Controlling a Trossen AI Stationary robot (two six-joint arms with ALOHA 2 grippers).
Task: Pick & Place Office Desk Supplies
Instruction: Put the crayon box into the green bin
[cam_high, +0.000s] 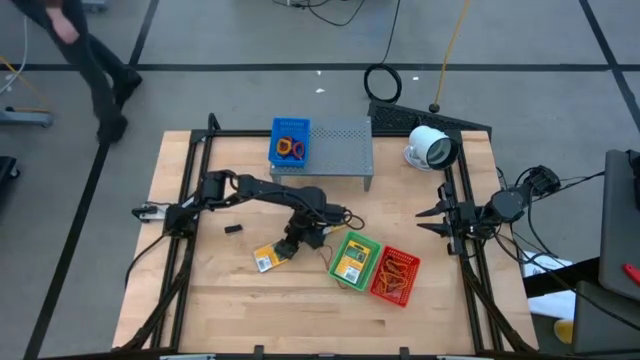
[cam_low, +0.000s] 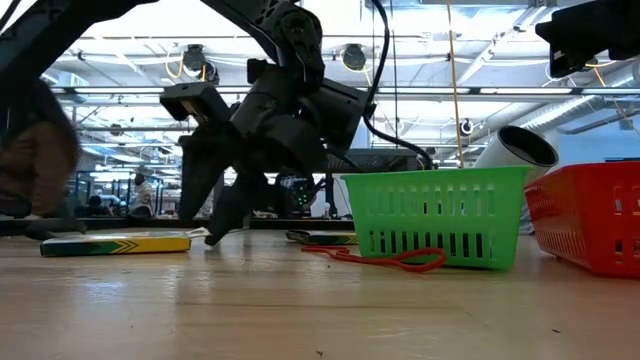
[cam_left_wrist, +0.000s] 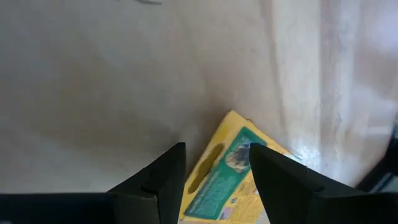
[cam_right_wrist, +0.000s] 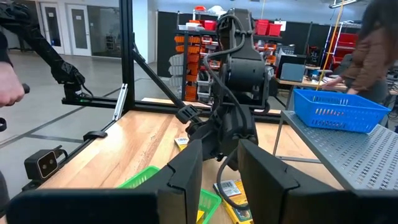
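Yellow packet (cam_left_wrist: 225, 180) below open left claw (cam_left_wrist: 216, 163)

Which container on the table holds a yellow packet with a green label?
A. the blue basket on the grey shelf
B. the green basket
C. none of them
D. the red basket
B: in the high view a yellow packet lies inside the green basket, while the blue basket holds thick orange and red loops and the red basket holds only thin orange bands.

packet (cam_high: 270, 257) centre-left, on table (cam_high: 230, 300) | two bins (cam_high: 352, 262) right of it, touching | shelf (cam_high: 340, 150) top centre, bin (cam_high: 290, 142) on it
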